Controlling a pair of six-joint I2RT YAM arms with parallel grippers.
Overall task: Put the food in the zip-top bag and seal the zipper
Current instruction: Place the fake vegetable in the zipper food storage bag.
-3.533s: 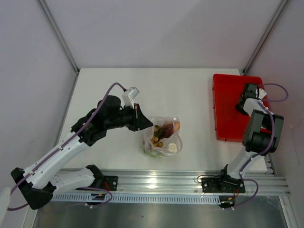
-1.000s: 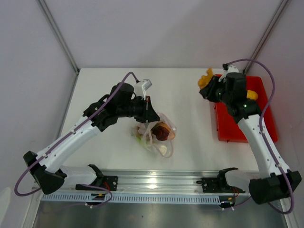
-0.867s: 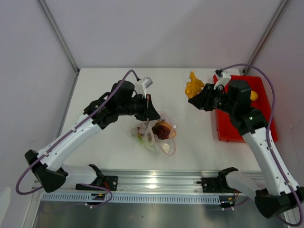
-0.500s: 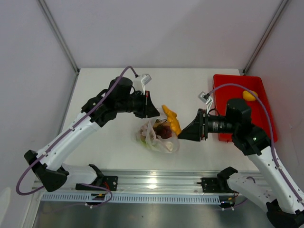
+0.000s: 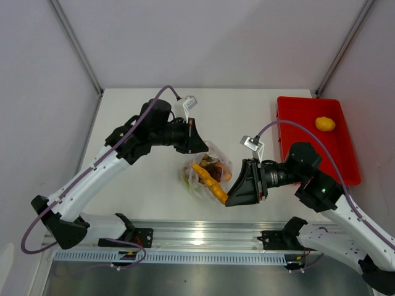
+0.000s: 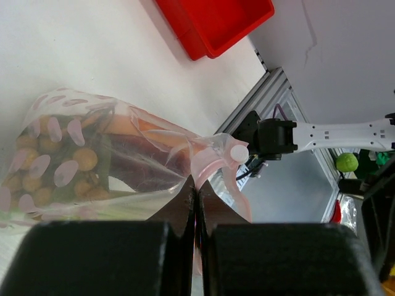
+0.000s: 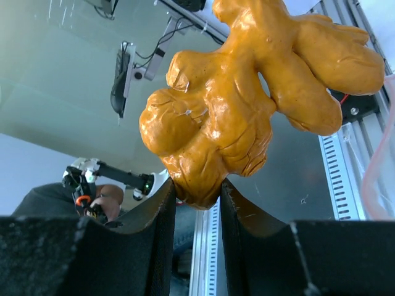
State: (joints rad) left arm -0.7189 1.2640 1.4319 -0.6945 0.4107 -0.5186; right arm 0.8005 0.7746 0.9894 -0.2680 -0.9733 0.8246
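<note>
The clear zip-top bag (image 5: 203,185) (image 6: 92,154) lies mid-table, holding tan balls (image 6: 83,159), a dark red piece (image 5: 213,165) and a green stalk (image 6: 55,213). My left gripper (image 5: 199,147) (image 6: 196,192) is shut on the bag's upper edge, by the curled pink zipper (image 6: 208,165), and holds it lifted. A knobby orange-yellow food piece (image 5: 208,179) (image 7: 247,92) is clamped in my right gripper (image 5: 227,198) (image 7: 197,196), which holds it at the bag's mouth from the right. I cannot tell if the piece is inside. A yellow lemon (image 5: 325,123) lies in the tray.
The red tray (image 5: 296,129) (image 6: 216,24) stands at the right of the table. The aluminium rail (image 5: 203,237) with the arm bases runs along the near edge. Side walls close in the table on the left and right.
My right arm swung from over the red tray leftward and up to the bag's mouth, carrying the orange-yellow piece. My left gripper lifted the bag's edge and kept hold.
</note>
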